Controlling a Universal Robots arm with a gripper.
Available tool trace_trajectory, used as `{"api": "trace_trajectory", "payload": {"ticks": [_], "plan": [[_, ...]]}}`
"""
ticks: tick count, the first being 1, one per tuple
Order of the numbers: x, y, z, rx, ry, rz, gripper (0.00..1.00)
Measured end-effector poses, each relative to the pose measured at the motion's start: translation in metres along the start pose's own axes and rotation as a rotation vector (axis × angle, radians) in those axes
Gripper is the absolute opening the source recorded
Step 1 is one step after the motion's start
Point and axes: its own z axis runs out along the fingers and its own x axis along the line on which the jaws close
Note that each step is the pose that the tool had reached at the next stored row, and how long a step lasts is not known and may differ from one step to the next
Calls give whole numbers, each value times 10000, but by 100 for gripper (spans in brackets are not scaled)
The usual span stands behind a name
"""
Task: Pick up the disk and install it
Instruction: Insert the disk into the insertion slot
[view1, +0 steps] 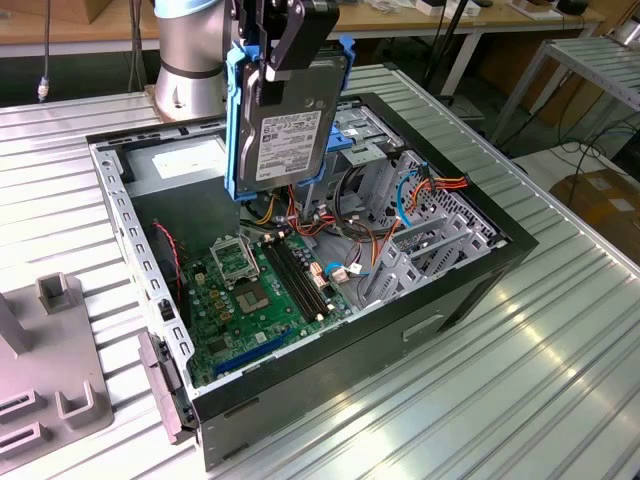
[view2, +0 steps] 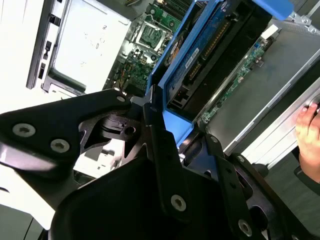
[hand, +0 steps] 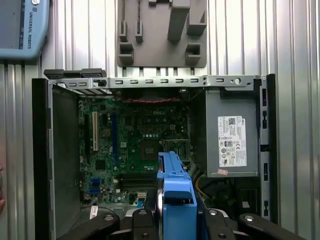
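The gripper is clamped on the top edge of the disk, its fingers pinching the blue carrier. The disk hangs upright above the open computer case, touching nothing inside, over the motherboard and just beside the drive cage.

Judging by this, the step in hand is carrying the disk to its bay. Doing it well means holding the disk square to the bay, its connector end turned toward the loose cables without snagging them, and clear of the case rim.

The disk's white label carries dense print and barcodes. Farther in, the power supply bears a white printed sticker. Beyond the case, on the ribbed table, sit a grey fixture and a teach pendant with lettering.
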Motion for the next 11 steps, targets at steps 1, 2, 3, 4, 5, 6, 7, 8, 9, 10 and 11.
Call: {"api": "trace_trajectory", "payload": {"ticks": [1, 2, 3, 4, 5, 6, 7, 8, 9, 10, 11], "plan": [[-1, -25, 1, 0, 2, 0, 37], [-1, -44, 1, 0, 3, 0, 37], [-2, -61, 2, 0, 4, 0, 37], [-2, -76, 2, 0, 7, 0, 37], [-3, -92, 2, 0, 11, 0, 37], [-2, -107, 4, 0, 14, 0, 37], [-1, -110, 3, 0, 16, 0, 37], [5, -112, 3, 0, 16, 0, 37], [11, -112, 4, 1, 16, 1, 37], [17, -112, 4, 1, 15, 0, 37], [25, -113, 3, 1, 16, 0, 37]]}}
